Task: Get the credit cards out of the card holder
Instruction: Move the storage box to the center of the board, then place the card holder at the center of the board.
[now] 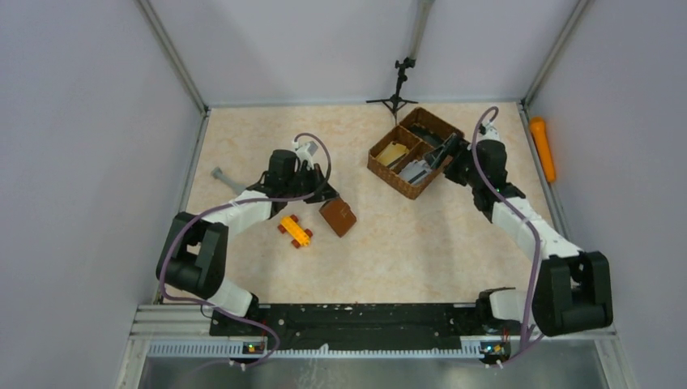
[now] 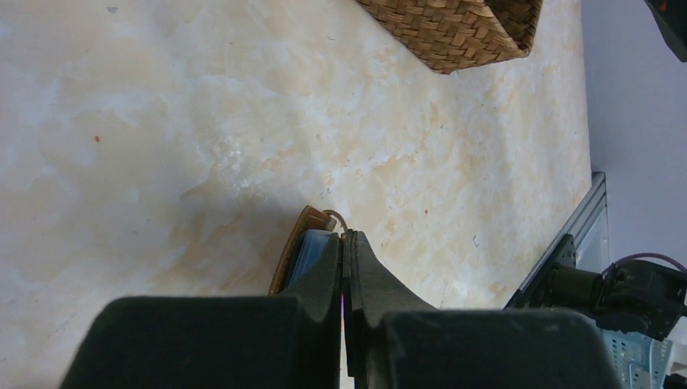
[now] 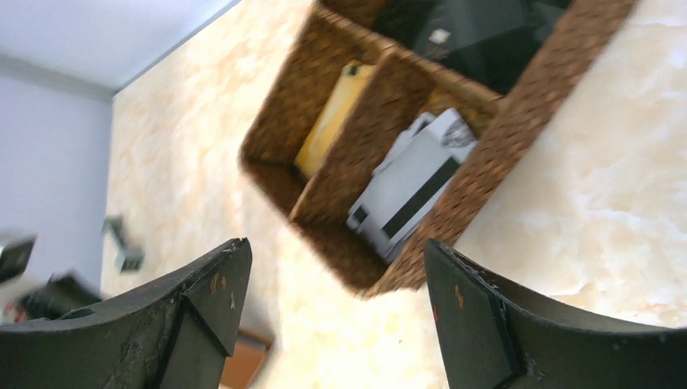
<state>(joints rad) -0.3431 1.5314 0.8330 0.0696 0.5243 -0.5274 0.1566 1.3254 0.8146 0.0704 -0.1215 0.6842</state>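
Note:
The card holder (image 1: 338,216) is a small brown wallet held up off the table by my left gripper, left of centre. My left gripper (image 1: 326,194) is at its far-left edge. In the left wrist view the left gripper (image 2: 347,237) is shut on a thin dark layer at the wallet's edge. The brown cover (image 2: 290,247) and blue-grey card edges (image 2: 313,251) stand just left of the fingers. My right gripper (image 1: 441,156) is open and empty above the woven basket (image 1: 381,166). Grey-silver credit cards (image 3: 409,198) with a black stripe lie in the basket's middle compartment, also in the top view (image 1: 416,171).
The basket (image 3: 518,138) also holds a yellow item (image 3: 332,121) and dark things at the back. An orange and yellow toy (image 1: 296,231) lies left of the wallet. A grey tool (image 1: 224,175) is at far left, a small tripod (image 1: 397,85) at the back, and an orange cylinder (image 1: 543,148) beyond the right rail.

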